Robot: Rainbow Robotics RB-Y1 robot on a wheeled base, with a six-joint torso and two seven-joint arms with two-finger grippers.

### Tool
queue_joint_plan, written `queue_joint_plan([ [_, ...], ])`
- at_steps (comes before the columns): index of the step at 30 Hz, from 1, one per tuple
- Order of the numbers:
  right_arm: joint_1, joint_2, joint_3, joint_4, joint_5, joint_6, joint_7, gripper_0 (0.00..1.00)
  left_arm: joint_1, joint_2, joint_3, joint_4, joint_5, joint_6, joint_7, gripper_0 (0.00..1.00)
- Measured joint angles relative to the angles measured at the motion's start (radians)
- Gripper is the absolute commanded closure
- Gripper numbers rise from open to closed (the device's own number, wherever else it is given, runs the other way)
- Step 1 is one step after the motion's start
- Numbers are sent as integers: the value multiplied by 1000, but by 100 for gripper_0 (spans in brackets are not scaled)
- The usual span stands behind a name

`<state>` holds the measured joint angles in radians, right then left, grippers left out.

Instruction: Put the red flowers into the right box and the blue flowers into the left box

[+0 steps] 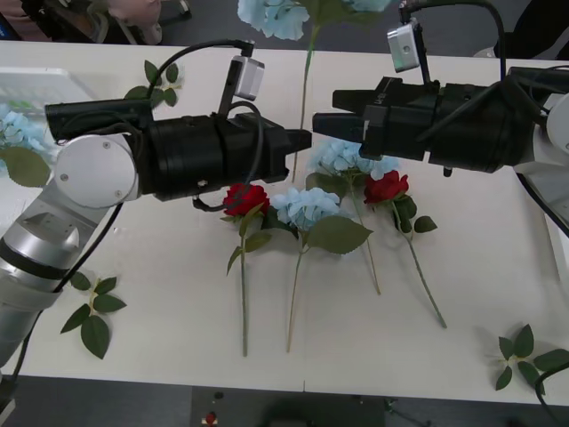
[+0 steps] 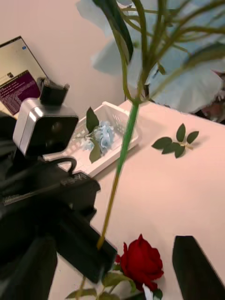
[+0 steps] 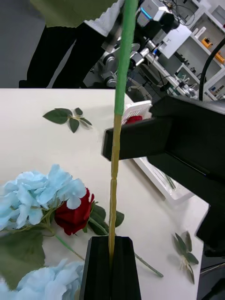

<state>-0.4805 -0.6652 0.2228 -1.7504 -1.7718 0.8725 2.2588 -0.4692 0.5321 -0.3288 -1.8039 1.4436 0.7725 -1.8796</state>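
A white tabletop (image 1: 480, 267) lies under both end effectors. Loose leaf sprigs lie on it: one (image 1: 93, 311) near its front edge, below and well left of the left end effector; one (image 1: 158, 80) behind that end effector, toward the far edge; one (image 1: 524, 356) at the front right corner, well below the right end effector. The right wrist view shows a leaf sprig (image 2: 176, 140) on the tabletop beyond the end effector and a laptop screen (image 2: 16, 77) further off. In the left wrist view, shelving with equipment (image 3: 187, 42) stands in the room past the tabletop.
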Motion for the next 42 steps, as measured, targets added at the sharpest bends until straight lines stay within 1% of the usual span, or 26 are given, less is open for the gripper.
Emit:
queue_joint_plan([
  [1,0,-8,1,0,1,15,-23,20,2,43,16,0,45,7,0,100],
  [3,0,-28,1,-1,15,44,-93,20,20,170,80,0,165,57,0,100],
  [5,0,-50,1,-8,42,68,-173,20,62,304,171,1,243,107,0,100],
  [7,0,-82,1,-32,98,116,-268,20,138,433,305,22,356,163,0,100],
  [9,-1,-122,1,-76,174,179,-395,20,227,523,447,90,480,236,0,100],
  [10,-2,-146,1,-105,214,223,-491,20,270,551,515,137,501,273,0,100],
  [12,-2,-194,1,-156,271,292,-681,20,332,574,612,222,490,312,0,100],
  [13,-4,-219,2,-182,298,329,-776,20,352,576,637,265,487,314,-2,100],
  [15,-10,-260,4,-223,363,422,-902,20,367,575,638,359,490,312,-26,100],
  [19,-52,-314,48,-245,472,573,-976,20,365,575,559,521,497,266,-174,100],
  [22,-108,-340,115,-232,533,654,-1033,20,365,570,520,596,497,228,-199,100],
  [24,-157,-355,180,-209,569,681,-1084,20,365,559,519,631,498,209,-199,100],
  [27,-230,-372,298,-161,631,674,-1106,20,365,541,528,669,502,194,-199,99],
  [28,-253,-376,343,-140,650,663,-1106,20,365,538,530,682,510,188,-199,94],
  [29,-274,-378,386,-116,665,649,-1106,21,365,536,530,695,519,181,-199,72],
  [30,-294,-379,429,-89,676,634,-1106,20,365,536,530,706,524,175,-199,61],
  [31,-311,-379,471,-63,684,616,-1106,20,365,536,530,714,525,168,-199,36],
  [33,-336,-379,546,-19,699,561,-1106,20,365,536,530,720,525,151,-199,24],
  [34,-342,-379,576,-7,709,535,-1106,20,365,536,530,720,525,145,-199,20],
  [36,-345,-378,621,3,740,499,-1106,20,365,536,530,720,540,136,-199,17],
  [40,-344,-363,643,25,779,492,-1106,20,363,536,530,719,605,135,-199,17],
  [42,-344,-346,638,47,788,492,-1106,20,362,538,530,713,680,162,-199,17],
])
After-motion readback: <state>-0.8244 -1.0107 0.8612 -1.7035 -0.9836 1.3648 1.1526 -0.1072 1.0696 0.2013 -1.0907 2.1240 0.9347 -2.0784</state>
